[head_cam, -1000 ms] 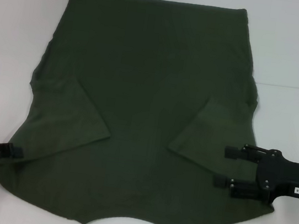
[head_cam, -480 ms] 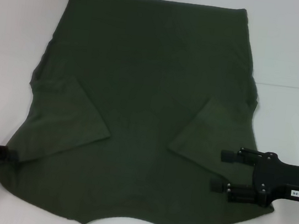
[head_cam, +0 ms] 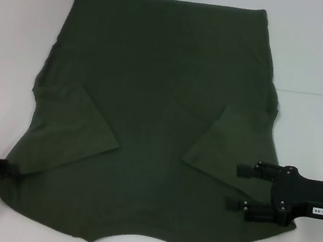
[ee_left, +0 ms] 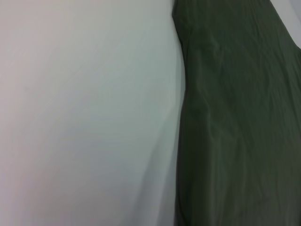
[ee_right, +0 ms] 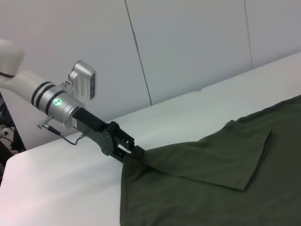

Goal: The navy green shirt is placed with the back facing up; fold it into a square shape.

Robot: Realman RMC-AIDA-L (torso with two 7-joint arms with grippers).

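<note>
The navy green shirt [head_cam: 149, 125] is being shown spread flat on the white table [head_cam: 321, 53], both sleeves folded inward and the neckline at the near edge. The left gripper [head_cam: 4, 166] is being held at the shirt's near left corner; in the right wrist view its fingers [ee_right: 129, 153] are closing on the raised shoulder edge. The right gripper [head_cam: 237, 187] is being held over the near right part, fingers spread apart.
</note>
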